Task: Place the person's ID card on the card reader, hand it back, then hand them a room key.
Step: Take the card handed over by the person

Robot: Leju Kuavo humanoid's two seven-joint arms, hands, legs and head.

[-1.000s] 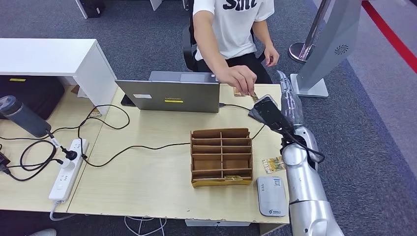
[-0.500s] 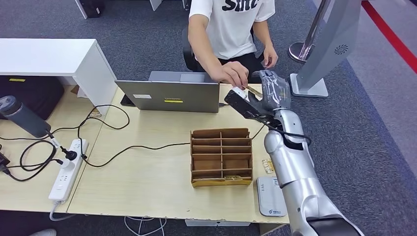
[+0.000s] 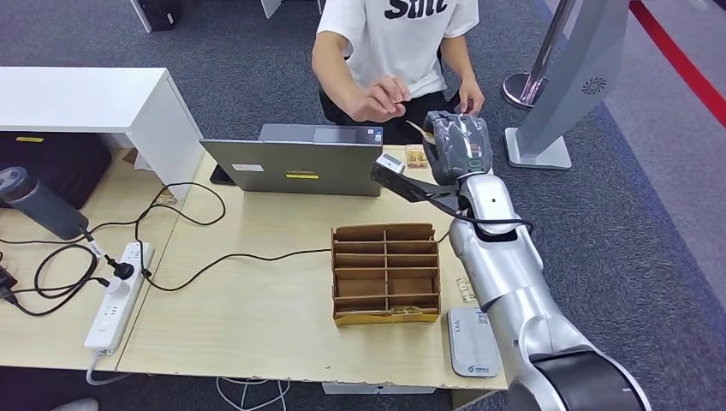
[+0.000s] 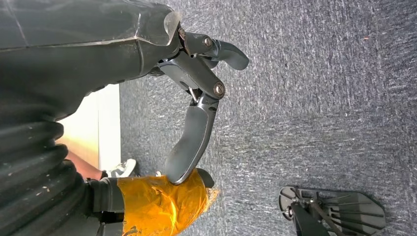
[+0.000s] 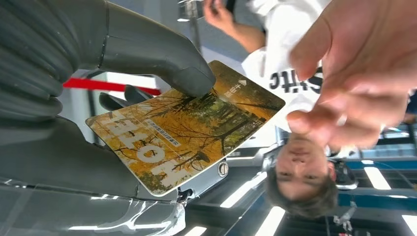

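Observation:
My right hand (image 3: 458,145) is raised over the far edge of the table (image 3: 257,317), turned toward the seated person (image 3: 402,43). In the right wrist view its thumb (image 5: 147,54) presses a card (image 5: 182,132), printed with yellow autumn trees and the word HOTEL, against the fingers. The person's hand (image 5: 354,73) hovers just beyond the card's far end, not touching it. The white card reader (image 3: 473,341) lies at the table's near right corner. My left hand (image 4: 196,98) hangs over the carpet with a finger curled against the thumb and nothing in them.
A wooden compartment box (image 3: 385,274) stands mid-table, with loose cards (image 3: 475,287) beside it. A grey laptop (image 3: 295,165) sits at the far edge, another card (image 3: 415,156) to its right. Cables and a power strip (image 3: 116,295) cover the left side.
My right hand has risen and swung left toward the person, the card passing from their fingers into it. The person's hand, which was at the card, has pulled back toward their body.

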